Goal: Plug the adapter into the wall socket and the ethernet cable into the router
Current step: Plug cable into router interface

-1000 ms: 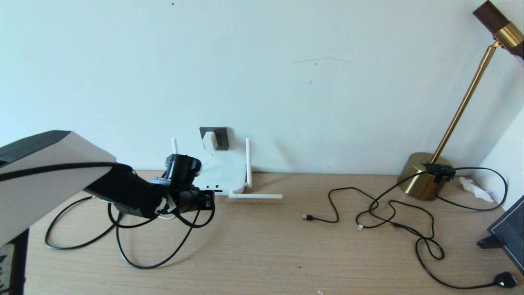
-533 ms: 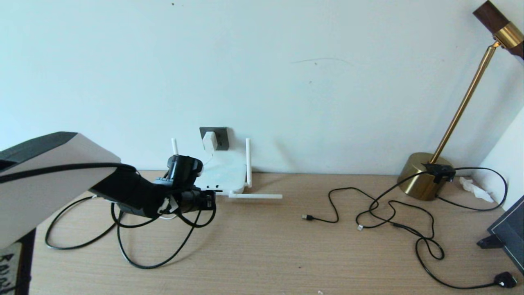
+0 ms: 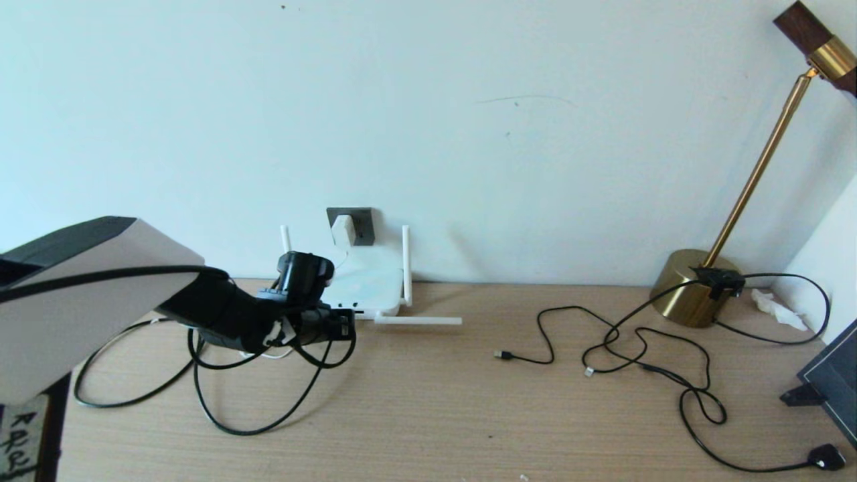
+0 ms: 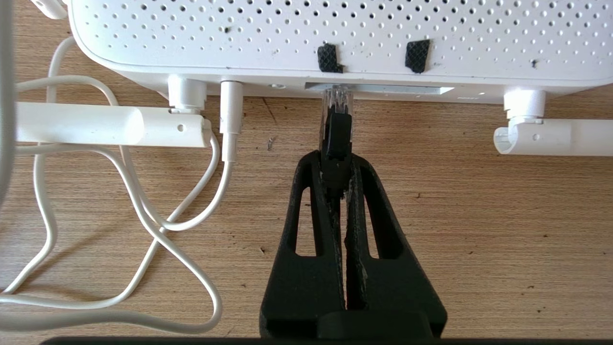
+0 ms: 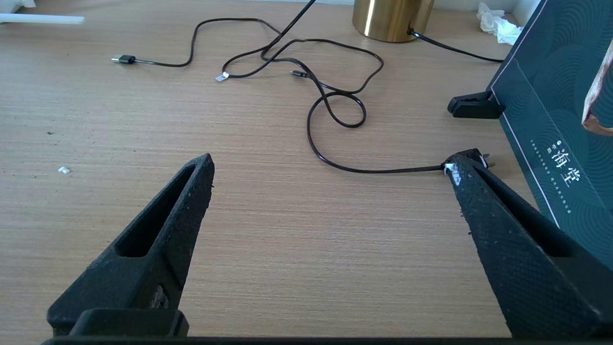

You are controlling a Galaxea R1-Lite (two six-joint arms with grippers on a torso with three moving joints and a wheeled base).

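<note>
Now we see the adapter (image 3: 343, 229) already seated in the wall socket (image 3: 361, 221) above the router (image 3: 365, 284); our left gripper (image 4: 337, 165), pinching the ethernet cable (image 4: 336, 136), noses its clear tip at the router's port, not yet seated.

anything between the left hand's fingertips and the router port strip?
Only the ethernet cable's plug, which the left hand is shut on; its clear tip meets the router port strip. No other thing lies there, per the left wrist view.

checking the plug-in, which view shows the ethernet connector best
The left wrist view: the ethernet cable connector shows clearly in the shut left gripper, at the router port. The head view hides it behind the gripper; the right wrist view lacks it.
</note>
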